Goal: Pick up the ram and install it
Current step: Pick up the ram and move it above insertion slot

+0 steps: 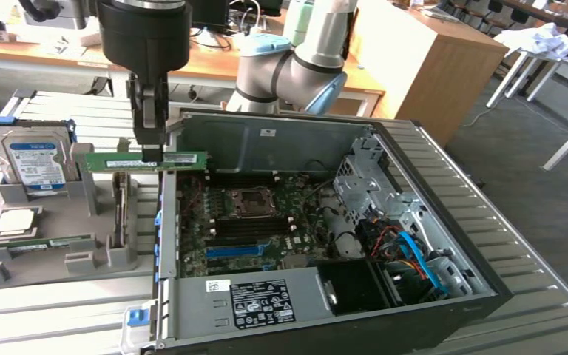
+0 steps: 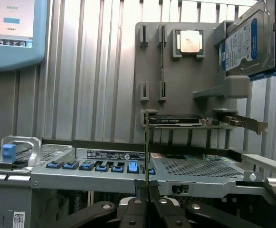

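The tool (image 1: 151, 154) is clenched on the ram (image 1: 180, 160). It pinches the stick mid-way along its top edge, so the ram hangs level w/ its long bottom edge free. The ram is up in the air, right over the spot where the gray holder (image 1: 57, 259) meets the PC case (image 1: 442, 222) wall, touching neither, I think. The holder keeps parts like the hard drive (image 1: 35, 164) standing up, prob. so they're easy to grab from above. The case lies on its side on the tabletop (image 1: 531, 244), lid off, so the board (image 1: 264, 222) faces up.
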`<state>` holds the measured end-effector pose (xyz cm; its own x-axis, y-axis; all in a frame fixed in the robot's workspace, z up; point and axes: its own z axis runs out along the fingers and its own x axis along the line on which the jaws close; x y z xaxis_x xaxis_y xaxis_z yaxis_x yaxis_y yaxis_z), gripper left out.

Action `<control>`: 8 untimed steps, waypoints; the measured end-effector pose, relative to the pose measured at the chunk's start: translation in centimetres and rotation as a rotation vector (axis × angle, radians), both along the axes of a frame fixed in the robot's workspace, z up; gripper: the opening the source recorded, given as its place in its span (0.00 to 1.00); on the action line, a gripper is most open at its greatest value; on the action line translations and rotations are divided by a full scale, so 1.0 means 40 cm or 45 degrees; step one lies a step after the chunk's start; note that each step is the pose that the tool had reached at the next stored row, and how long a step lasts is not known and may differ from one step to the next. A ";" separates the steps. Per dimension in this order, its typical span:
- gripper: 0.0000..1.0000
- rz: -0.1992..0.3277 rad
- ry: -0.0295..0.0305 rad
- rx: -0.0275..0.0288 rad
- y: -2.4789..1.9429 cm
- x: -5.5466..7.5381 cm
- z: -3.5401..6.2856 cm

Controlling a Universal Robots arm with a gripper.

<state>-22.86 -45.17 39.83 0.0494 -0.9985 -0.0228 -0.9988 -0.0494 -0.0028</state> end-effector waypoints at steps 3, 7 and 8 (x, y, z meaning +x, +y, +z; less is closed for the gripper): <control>0.12 0.000 0.0000 0.0000 0.000 0.007 0.000; 0.12 0.000 -0.0001 0.0000 0.000 0.015 0.000; 0.12 0.000 0.0000 0.0000 0.000 0.017 0.000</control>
<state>-22.17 -45.17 39.83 0.0495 -0.9985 -0.0228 -0.9988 -0.0494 -0.0028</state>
